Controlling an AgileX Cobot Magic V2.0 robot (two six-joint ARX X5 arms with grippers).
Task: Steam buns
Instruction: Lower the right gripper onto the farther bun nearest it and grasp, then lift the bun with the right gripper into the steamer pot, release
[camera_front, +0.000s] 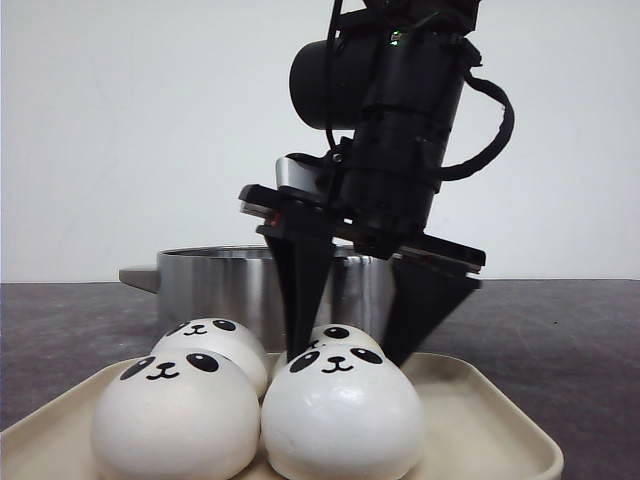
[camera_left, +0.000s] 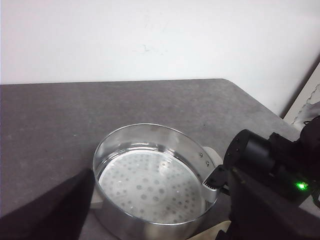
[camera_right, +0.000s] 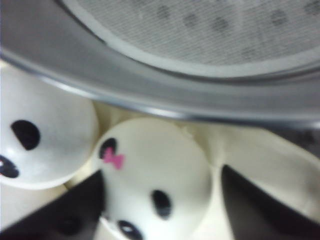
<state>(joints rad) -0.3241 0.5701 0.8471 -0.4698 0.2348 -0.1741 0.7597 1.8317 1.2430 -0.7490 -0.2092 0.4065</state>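
On the cream rectangular plastic tray (camera_front: 480, 410), four smooth white dome-shaped panda-face buns (camera_front: 340, 405) are sitting clustered, just in front of the round stainless-steel steamer pot (camera_front: 215, 285). The black right gripper (camera_front: 345, 350) is straddling the rear bun nearest the pot (camera_right: 150, 175), which is wearing a pink bow; its jaws are standing wide, one finger on each side, contact unclear. The left gripper (camera_left: 45, 210) is hanging beside the pot's perforated tray (camera_left: 150, 187); its jaws are fully open.

Our arm up close, all black

We've got a chunky black right arm (camera_front: 400, 120), looped cables, tiny green LED, and two black wedge fingers (camera_front: 305, 290) on the right gripper (camera_front: 355, 345).
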